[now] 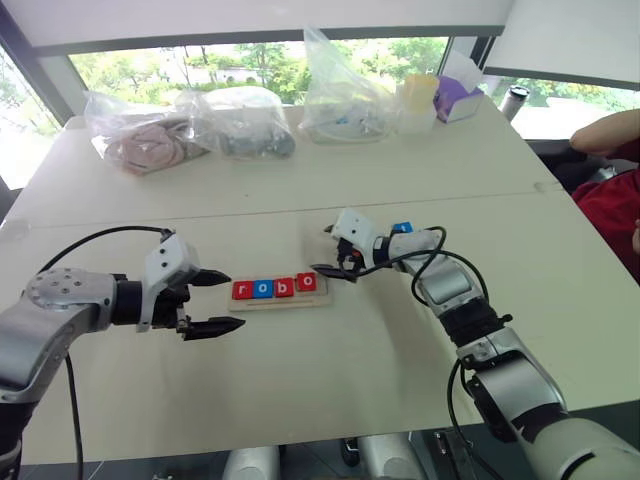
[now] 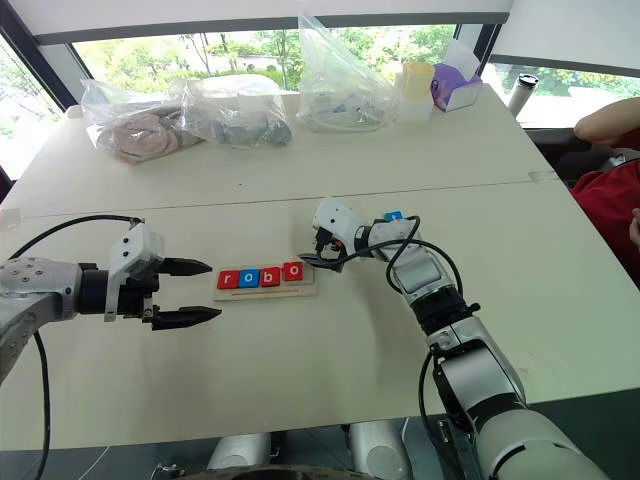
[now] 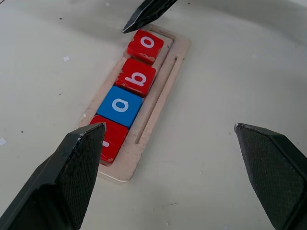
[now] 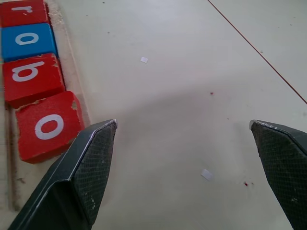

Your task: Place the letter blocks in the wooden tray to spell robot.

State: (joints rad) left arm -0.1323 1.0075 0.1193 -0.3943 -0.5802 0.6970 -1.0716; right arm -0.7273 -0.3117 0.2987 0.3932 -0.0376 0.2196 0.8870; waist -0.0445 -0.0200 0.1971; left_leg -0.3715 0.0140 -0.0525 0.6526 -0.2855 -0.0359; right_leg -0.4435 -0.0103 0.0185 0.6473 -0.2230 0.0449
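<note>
The left claw (image 1: pixel 208 302) hangs wide open and empty over the white bench (image 1: pixel 300 370), just left of the wooden tray (image 1: pixel 281 299). The tray lies long-ways from left to right. It has four letter blocks in it: red r (image 1: pixel 242 290), blue o (image 1: pixel 263 289), red b (image 1: pixel 284 287) and red o (image 1: pixel 306 282). This last red o sits a bit crooked at the right end. The right claw (image 1: pixel 336 265) is just past that end, also wide open and holding nothing. The blue t block (image 1: pixel 402 228) rests on the bench behind the right arm, further right and away from the tray. I think the right arm is much nearer to it, so it should turn back to the right to pick it up.
</note>
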